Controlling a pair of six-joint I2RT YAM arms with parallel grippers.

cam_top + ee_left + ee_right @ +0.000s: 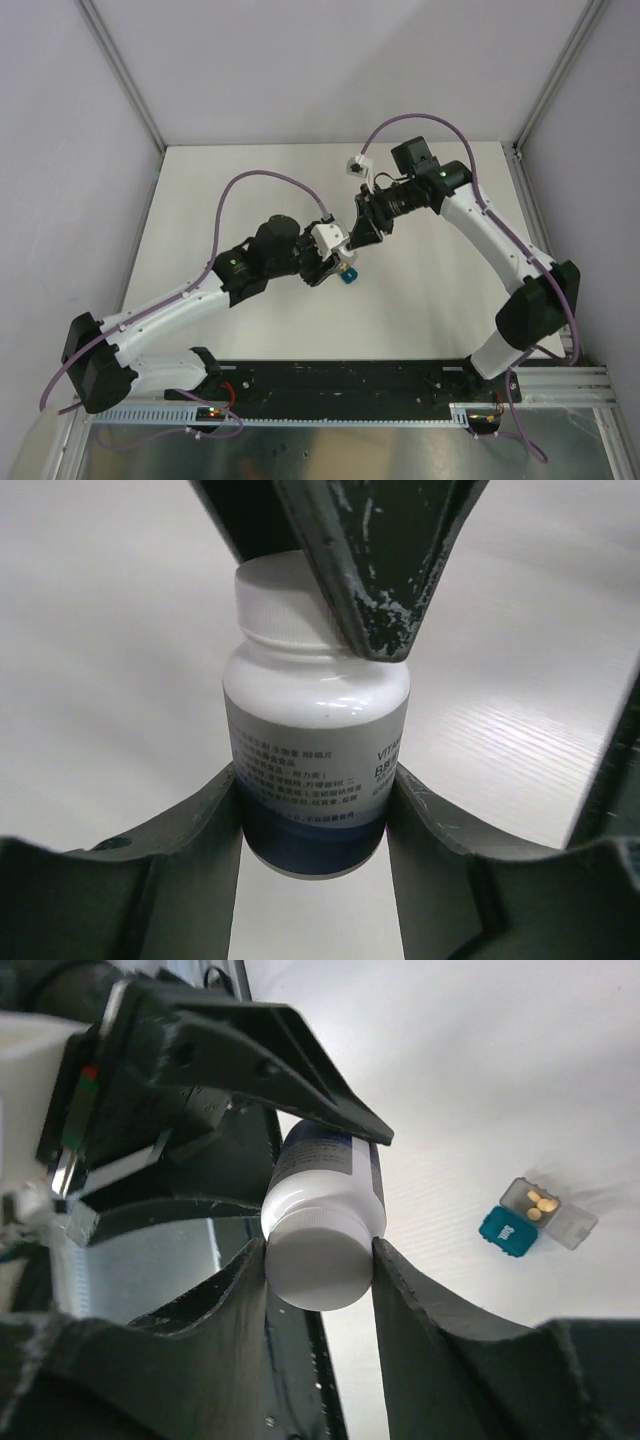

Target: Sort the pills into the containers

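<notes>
white capped bottle [315, 695] | printed label, dark blue base | white table [250, 180]

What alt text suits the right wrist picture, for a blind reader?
Two dark grippers hold a white pill bottle between them: the right gripper clamps its cap, the left gripper its body. On the white table beyond lies a small pill box, its teal half looks shut, its grey half open with pale yellow pills inside.

You have one white pill bottle [315, 695], one teal compartment [505, 1230], and one grey compartment [518, 1190] holding what look like three yellow pills [540, 1203].
</notes>
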